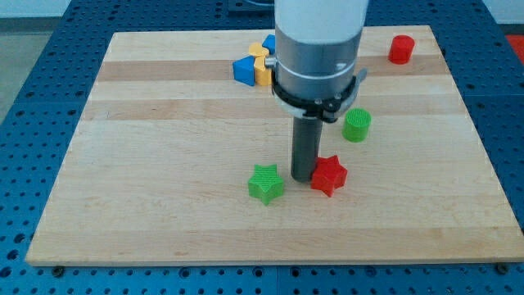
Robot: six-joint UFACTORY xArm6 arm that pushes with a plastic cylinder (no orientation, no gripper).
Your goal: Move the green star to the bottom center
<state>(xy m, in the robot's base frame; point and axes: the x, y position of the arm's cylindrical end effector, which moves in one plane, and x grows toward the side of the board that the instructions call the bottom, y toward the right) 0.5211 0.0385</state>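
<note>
1. The arm carried no pincer at all, so there was nothing to be open or closed and nothing was held; it ended in a dark rod, and my tip (304,178) rested on the wooden counter (164,213).

2. The green star (266,183) lay a little below the middle of the counter and slightly toward the view's left of centre, with bare wood between it and the bottom edge.

3. My tip stood between the green star and the red star (329,174), just beside the green one on its right and touching, or nearly touching, the red one. Whether it truly touched either could not be told, since the rod hid the gap.

4. From that side, a push would likely have driven the green star toward the view's left and not downward, carrying it away from bottom centre.

5. Moving round to the star's upper side risked knocking the red star, which sat so close to the rod that any sweep rightward would probably have shoved it.

6. A star's points give an uneven face; an off-centre push might have spun it and let it slip off my tip.

7. The green cylinder (356,125), the red cylinder (401,49) and the blue (244,70) and yellow (264,72) blocks near the top lay well apart from the likely path, so they seemed little threat.
</note>
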